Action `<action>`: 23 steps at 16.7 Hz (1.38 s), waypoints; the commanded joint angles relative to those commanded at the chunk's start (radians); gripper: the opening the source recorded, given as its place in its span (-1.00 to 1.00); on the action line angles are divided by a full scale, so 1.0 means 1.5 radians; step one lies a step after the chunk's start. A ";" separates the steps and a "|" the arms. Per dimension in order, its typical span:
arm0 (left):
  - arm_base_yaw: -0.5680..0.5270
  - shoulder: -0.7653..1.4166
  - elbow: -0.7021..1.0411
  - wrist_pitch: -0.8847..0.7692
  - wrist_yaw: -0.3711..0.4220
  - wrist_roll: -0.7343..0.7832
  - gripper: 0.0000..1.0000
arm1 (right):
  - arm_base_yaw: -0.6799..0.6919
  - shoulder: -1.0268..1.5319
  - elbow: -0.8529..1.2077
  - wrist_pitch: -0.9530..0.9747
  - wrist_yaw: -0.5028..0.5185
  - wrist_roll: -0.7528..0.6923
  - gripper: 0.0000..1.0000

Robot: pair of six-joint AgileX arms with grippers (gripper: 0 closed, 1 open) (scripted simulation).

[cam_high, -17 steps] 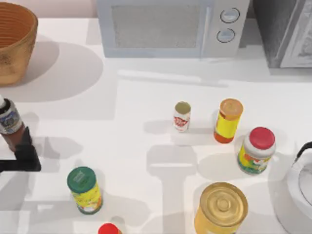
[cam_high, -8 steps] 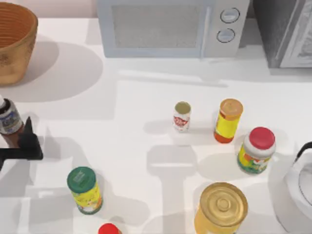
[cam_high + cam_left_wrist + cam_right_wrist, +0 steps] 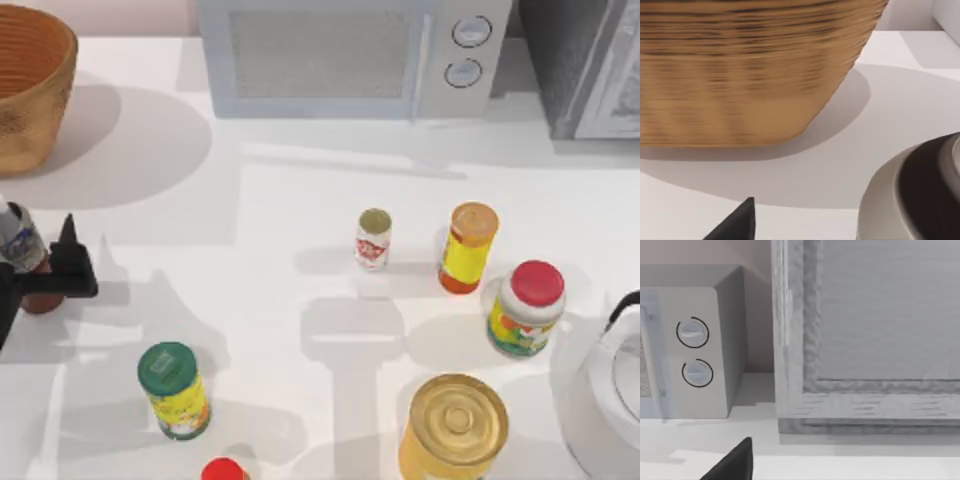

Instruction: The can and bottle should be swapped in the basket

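At the top view's left edge, the bottle (image 3: 22, 255) stands on the table (image 3: 270, 200), slightly tilted, with the left hand (image 3: 45, 280) against its lower right side; whether its fingers pinch the bottle or are spread I cannot tell. The basket (image 3: 30, 85) sits at the far left corner, well apart from the bottle. The can (image 3: 373, 238) stands near the table's middle, beside a yellow bottle with an orange lid (image 3: 468, 247). Around them are a red-lidded jar (image 3: 526, 308), a big yellow can (image 3: 453, 428), a green-lidded jar (image 3: 174, 389) and a microwave (image 3: 350, 55) at the back. Nothing stands between bottle and basket. Since a second ago the left hand has moved toward the basket and slightly rightward, and the bottle has stayed about where it was. The left wrist view looks at the basket wall (image 3: 750, 75) close up. The right wrist view faces the microwave's knobs (image 3: 692, 332).
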 joint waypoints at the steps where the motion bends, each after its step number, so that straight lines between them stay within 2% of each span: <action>1: 0.000 0.000 0.000 0.000 0.000 0.000 1.00 | 0.000 0.000 0.000 0.000 0.000 0.000 1.00; 14: 0.000 0.000 0.000 0.000 0.000 0.000 -0.96 | 0.000 0.000 0.000 0.000 0.000 0.000 1.00; 23: 0.000 0.000 -0.001 0.000 0.000 0.001 -1.00 | 0.000 0.000 0.000 0.000 0.000 0.000 1.00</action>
